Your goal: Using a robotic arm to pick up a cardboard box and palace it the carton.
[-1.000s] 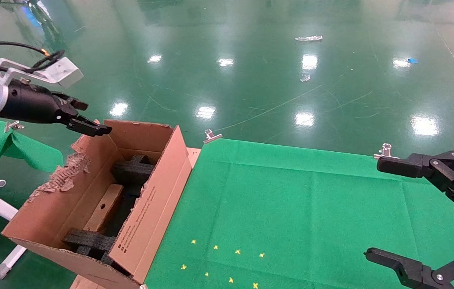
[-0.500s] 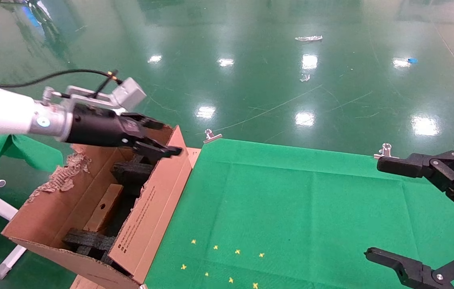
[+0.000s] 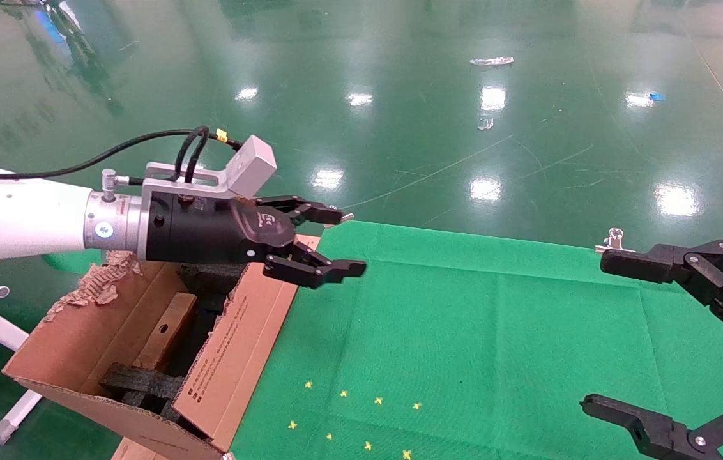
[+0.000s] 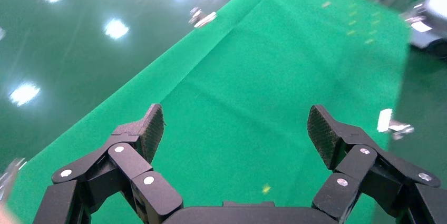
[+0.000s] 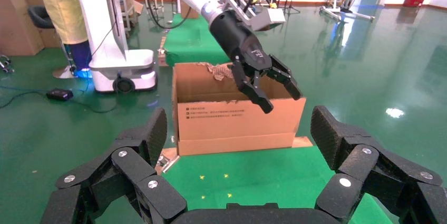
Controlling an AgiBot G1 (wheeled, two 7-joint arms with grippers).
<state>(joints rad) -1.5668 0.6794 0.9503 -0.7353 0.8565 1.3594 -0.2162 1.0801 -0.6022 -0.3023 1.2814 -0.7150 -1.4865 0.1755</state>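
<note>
The cardboard box [image 3: 167, 332] lies inside the carton [image 3: 243, 345], leaning between black foam inserts [image 3: 144, 383], its small round hole facing up — how firmly it is seated is hard to judge, since the flaps hide part of it. The carton stands at the left end of the bench [image 3: 495, 332], its printed flap tall against the green cloth and its far-left flap torn and ragged. Above that flap and the bench edge hangs the left gripper [image 3: 326, 243], jaws spread and holding nothing, on the white robotic arm [image 3: 16, 217]. A metal clip [image 3: 614, 241] pins the cloth at the back edge; small yellow marks [image 3: 361, 415] dot the front. The right gripper [image 3: 598, 332] is parked over the bench's right end — jaws wide apart, empty.
</note>
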